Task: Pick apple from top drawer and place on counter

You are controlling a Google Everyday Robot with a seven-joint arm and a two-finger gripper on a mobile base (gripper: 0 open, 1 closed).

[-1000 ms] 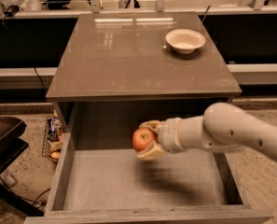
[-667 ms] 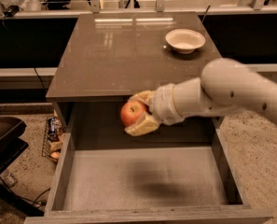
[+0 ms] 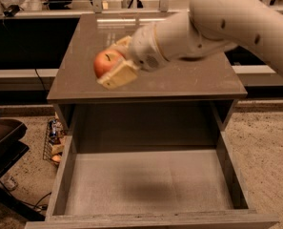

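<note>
The red apple [image 3: 104, 62] with a yellowish patch is held in my gripper [image 3: 113, 63], which is shut on it. Gripper and apple hang above the left front part of the glossy grey-brown counter [image 3: 188, 82]. My white arm reaches in from the upper right and covers the counter's back right. The top drawer [image 3: 150, 180] stands pulled open below the counter, its matte grey floor bare with a soft shadow on it.
The white bowl is hidden behind my arm. A small wire basket with packets [image 3: 54, 140] sits on the floor left of the cabinet. A dark chair or cart [image 3: 3, 151] stands at the far left. Shelving and glass panels run behind the counter.
My gripper has lifted the apple out of the drawer and moved it up and left, from over the drawer to above the counter's front left.
</note>
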